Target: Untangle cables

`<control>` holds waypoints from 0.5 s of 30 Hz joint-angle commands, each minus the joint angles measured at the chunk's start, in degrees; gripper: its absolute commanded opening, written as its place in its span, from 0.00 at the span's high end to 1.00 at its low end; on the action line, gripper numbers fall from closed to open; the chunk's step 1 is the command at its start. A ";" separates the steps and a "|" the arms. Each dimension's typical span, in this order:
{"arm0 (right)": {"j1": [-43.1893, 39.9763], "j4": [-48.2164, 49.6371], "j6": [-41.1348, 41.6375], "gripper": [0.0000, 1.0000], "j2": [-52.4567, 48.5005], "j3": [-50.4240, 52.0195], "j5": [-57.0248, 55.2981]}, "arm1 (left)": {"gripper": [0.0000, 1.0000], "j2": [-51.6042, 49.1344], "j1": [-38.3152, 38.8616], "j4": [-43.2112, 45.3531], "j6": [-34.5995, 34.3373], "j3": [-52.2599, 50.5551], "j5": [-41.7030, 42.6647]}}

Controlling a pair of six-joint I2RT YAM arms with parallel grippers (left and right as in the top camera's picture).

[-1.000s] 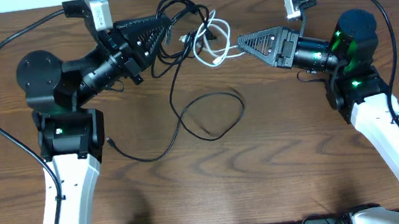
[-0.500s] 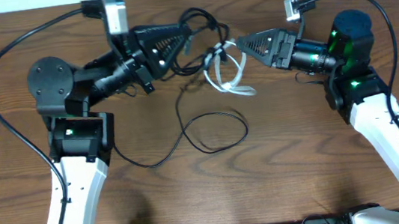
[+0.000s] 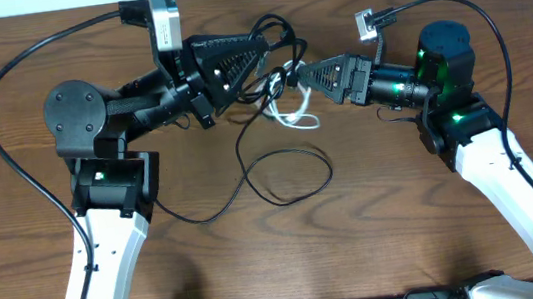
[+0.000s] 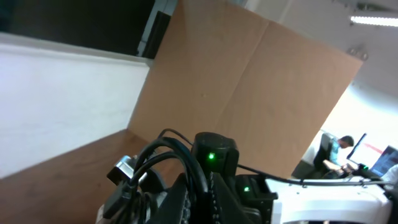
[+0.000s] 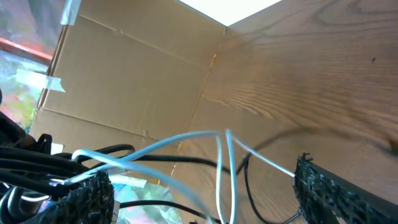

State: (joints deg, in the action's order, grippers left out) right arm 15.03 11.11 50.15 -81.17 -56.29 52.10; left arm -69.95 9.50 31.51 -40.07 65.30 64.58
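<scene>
The cables form a tangle at the back middle of the table. Black cords (image 3: 268, 31) arch up from my left gripper (image 3: 262, 53), which is shut on them. In the left wrist view the black cords (image 4: 177, 155) curve over the closed left gripper (image 4: 208, 190). A white cable (image 3: 295, 118) hangs in loops from the tangle. My right gripper (image 3: 305, 72) stands open at that white cable. In the right wrist view white cable strands (image 5: 222, 168) cross the gap of the right gripper (image 5: 205, 193), touching neither of the fingers (image 5: 93, 193). One long black cable (image 3: 289, 172) loops on the table.
The wooden table (image 3: 375, 218) ends at a white wall along the back edge. Thick black arm cables (image 3: 3, 129) sweep around the left arm, and another runs past the right arm's small connector (image 3: 365, 24). A black plug end (image 3: 151, 193) lies near the left arm's base.
My left gripper has carried the black cords to the right. My right gripper has moved left, so the white loops now lie between its fingers. The white cable has shifted with the tangle.
</scene>
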 commanded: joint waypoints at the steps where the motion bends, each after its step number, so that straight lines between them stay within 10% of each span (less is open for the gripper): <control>1: 0.20 -0.13 -1.36 0.11 0.35 -0.59 1.25 | 0.92 0.76 -0.35 0.20 5.95 0.50 -2.14; 9: 0.35 -0.22 -1.38 0.11 0.35 -0.59 1.25 | 0.93 0.50 0.63 1.36 0.31 0.50 -4.72; 15: 2.25 -0.26 -2.64 0.31 0.35 -0.59 -2.03 | 0.93 0.50 5.01 2.47 0.33 0.50 -5.29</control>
State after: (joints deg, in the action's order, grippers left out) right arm 15.73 10.92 49.28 -81.17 -56.29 52.14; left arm -69.97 12.27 33.10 -39.20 65.30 60.25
